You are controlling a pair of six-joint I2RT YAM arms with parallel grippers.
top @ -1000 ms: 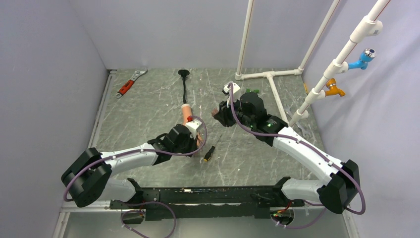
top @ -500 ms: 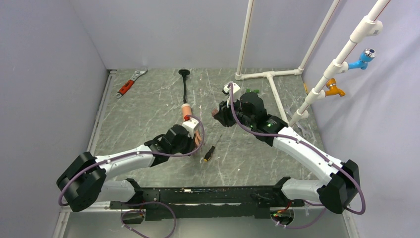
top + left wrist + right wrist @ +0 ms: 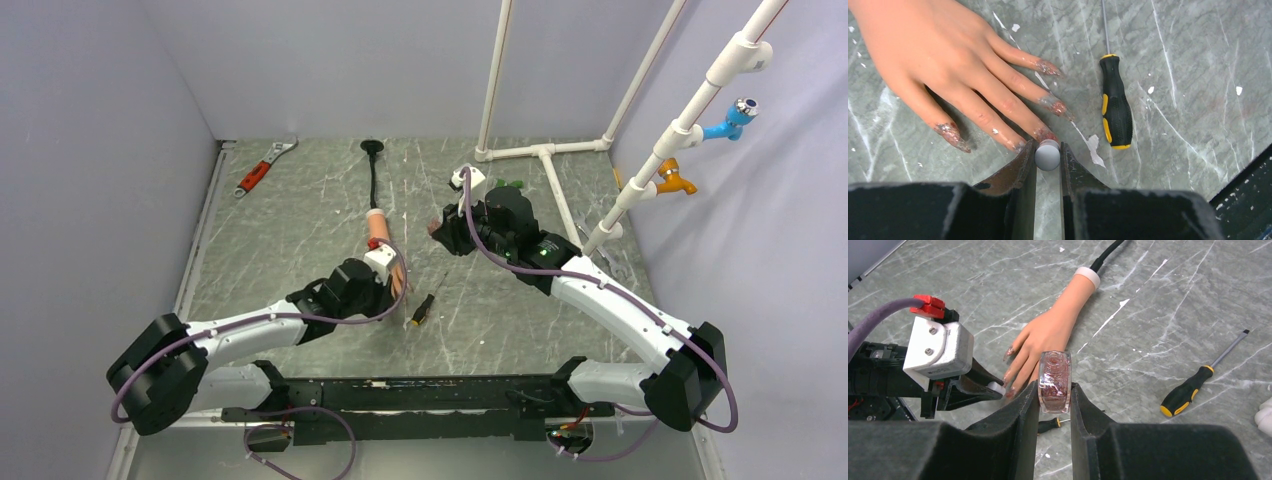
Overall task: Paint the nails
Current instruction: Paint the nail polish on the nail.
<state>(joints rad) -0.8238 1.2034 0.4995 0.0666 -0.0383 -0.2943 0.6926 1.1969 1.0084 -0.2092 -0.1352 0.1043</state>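
The peach mannequin hand (image 3: 943,55) lies palm down on the table, its black stalk (image 3: 373,175) running toward the back. Its nails (image 3: 1049,68) show patchy reddish glitter polish. My left gripper (image 3: 1048,149) is shut on a small round grey brush cap (image 3: 1047,157), right at the tip of a middle finger; the brush itself is hidden. The cap does not show in the top view (image 3: 395,285). My right gripper (image 3: 1055,390) is shut on a clear polish bottle (image 3: 1055,377) of reddish glitter, held above the table to the right of the hand (image 3: 384,243).
A black-and-yellow screwdriver (image 3: 1115,105) lies just right of the fingers, also in the top view (image 3: 422,310). A red-handled wrench (image 3: 262,168) lies at the back left. White pipes (image 3: 545,155) with blue (image 3: 730,120) and orange (image 3: 672,182) taps stand at the back right.
My left arm has drawn back a little toward the near left, uncovering more of the mannequin hand. The right arm and bottle have not moved.
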